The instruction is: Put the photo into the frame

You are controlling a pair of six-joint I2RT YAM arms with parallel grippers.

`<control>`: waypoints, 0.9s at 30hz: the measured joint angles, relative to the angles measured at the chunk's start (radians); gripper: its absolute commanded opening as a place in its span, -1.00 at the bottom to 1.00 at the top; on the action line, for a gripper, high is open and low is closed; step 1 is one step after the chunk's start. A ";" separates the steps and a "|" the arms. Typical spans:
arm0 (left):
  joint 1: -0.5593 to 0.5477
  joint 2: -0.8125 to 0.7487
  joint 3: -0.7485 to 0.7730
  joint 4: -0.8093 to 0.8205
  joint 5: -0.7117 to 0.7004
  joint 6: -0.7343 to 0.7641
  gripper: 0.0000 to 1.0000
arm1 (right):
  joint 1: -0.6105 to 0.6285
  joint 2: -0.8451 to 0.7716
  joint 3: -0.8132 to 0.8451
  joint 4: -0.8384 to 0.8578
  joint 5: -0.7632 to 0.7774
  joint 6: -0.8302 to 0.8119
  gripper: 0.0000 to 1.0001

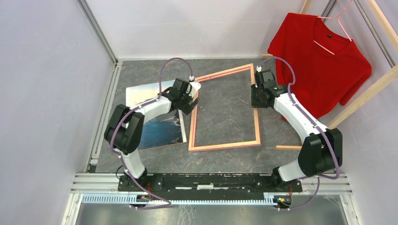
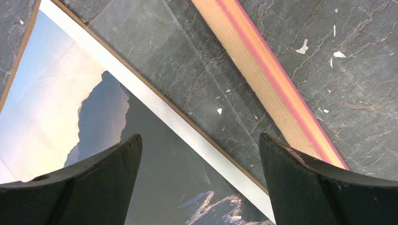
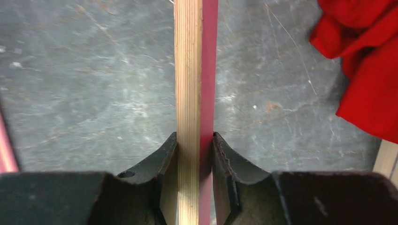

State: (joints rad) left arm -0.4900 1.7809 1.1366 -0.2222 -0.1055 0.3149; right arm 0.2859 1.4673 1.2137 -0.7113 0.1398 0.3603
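The frame, its right side lifted off the dark table, is an open rectangle, with a wood-coloured rim and pink edge. My right gripper is shut on its right rail; in the right wrist view both fingers press the sides of that rail, gripper. The photo of dark mountains under a pale sky lies flat left of the frame, partly under my left arm. My left gripper hangs open over the photo's right edge. In the left wrist view it holds nothing, between the photo and the frame's left rail.
A red T-shirt hangs on a pink hanger from a wooden rack at the back right, close to my right arm. A short loose wooden stick lies right of the frame. White walls enclose the table.
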 measured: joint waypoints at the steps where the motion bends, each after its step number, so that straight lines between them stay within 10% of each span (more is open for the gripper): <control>1: -0.003 0.004 0.000 0.002 -0.006 0.004 1.00 | -0.006 0.000 -0.021 0.002 0.005 -0.003 -0.85; 27: -0.040 0.070 0.003 0.015 -0.076 0.020 1.00 | -0.068 0.204 -0.196 0.279 0.042 -0.048 -0.79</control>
State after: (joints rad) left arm -0.5301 1.8507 1.1393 -0.2073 -0.1814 0.3351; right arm 0.2184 1.6711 1.0180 -0.4320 0.1814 0.3122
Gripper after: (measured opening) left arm 0.996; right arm 0.301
